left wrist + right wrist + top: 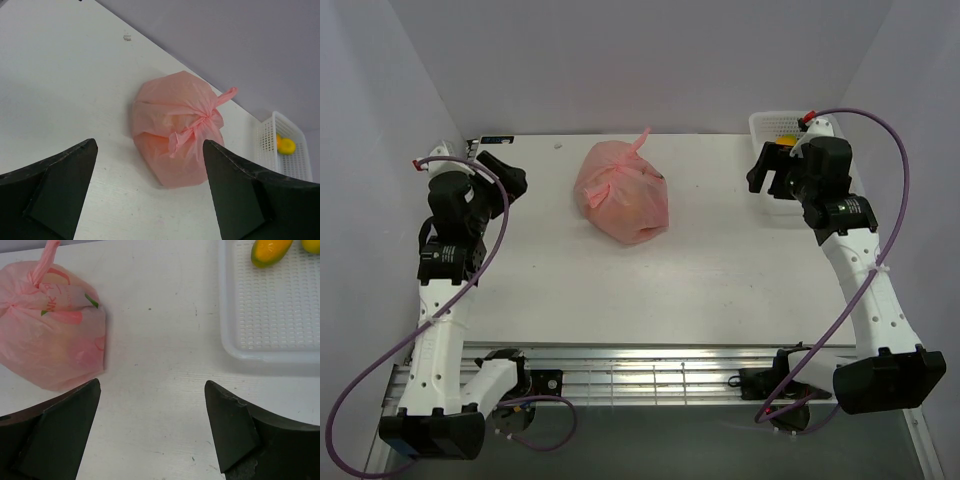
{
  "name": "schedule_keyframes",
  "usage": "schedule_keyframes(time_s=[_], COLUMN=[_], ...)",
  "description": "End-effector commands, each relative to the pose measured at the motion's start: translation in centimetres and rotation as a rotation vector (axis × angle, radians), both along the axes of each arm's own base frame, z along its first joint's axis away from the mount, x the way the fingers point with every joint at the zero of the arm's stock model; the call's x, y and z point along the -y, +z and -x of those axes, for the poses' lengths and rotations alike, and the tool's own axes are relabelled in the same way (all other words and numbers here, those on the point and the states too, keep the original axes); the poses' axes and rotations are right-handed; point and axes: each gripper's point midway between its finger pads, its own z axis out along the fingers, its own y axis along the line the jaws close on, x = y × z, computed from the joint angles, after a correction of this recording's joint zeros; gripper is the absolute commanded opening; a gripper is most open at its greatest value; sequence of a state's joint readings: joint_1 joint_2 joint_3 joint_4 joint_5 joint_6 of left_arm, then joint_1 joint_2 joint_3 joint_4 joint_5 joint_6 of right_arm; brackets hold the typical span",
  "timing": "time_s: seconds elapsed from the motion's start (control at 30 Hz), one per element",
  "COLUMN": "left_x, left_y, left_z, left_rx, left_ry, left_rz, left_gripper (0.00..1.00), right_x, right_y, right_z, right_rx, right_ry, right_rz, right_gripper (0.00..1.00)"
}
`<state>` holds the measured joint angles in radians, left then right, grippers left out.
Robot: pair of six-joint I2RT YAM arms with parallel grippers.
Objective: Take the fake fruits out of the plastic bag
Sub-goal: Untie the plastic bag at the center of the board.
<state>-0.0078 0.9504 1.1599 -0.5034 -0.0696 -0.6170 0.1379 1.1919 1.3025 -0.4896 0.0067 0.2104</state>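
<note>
Left gripper (508, 178) sits jaws apart and empty at the left of the bench (570, 280). The plastic bag (623, 195) lies to its right, mid-bench toward the far edge, and I'd judge it a bit nearer this arm than the right gripper (772, 172), likewise apart and empty beside the white basket (767, 122). Bag runs far-left to near-right, and the tail of its tied knot (202, 122) points at the far edge. Left wrist view shows that knot head-on; right wrist view adds the peach print and two yellowish fake fruits (270, 250) in the basket.

The pink plastic bag (55, 340) has some small letters printed near its top, but they are too blurry to read.
</note>
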Motion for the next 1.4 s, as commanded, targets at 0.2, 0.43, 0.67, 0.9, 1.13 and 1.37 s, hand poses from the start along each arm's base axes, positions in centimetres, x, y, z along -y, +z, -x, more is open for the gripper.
schedule_keyframes(time_s=[0.2,0.43,0.67,0.9,1.13,1.37], left_x=[1.3,3.5,4.9,6.2,7.8,8.1], left_y=[-0.7,-2.8,-4.8,-6.3,-8.4,-9.5], left_z=[-0.8,-2.7,-4.2,-5.9,-8.0,-9.7], left_rx=[-0.040,-0.083,-0.122,-0.155,-0.209,-0.228], left_ry=[-0.092,-0.216,-0.295,-0.358,-0.409,-0.432], left_rz=[-0.015,0.023,0.052,0.062,0.022,-0.050], left_gripper=[0.98,0.98,0.98,0.98,0.98,0.98], right_x=[-2.6,-11.6,-21.0,-28.3,-31.4,-31.9], right_y=[1.6,0.5,-1.0,-5.1,-7.5,-11.6], right_z=[0.3,-0.5,-3.8,-7.8,-11.7,-11.9], right_rx=[0.084,0.048,0.070,0.063,0.090,0.004], right_ry=[0.185,0.443,0.593,0.689,0.637,0.636], right_rz=[-0.008,0.082,0.209,0.291,0.245,0.243], right_gripper=[0.90,0.90,0.90,0.90,0.90,0.50])
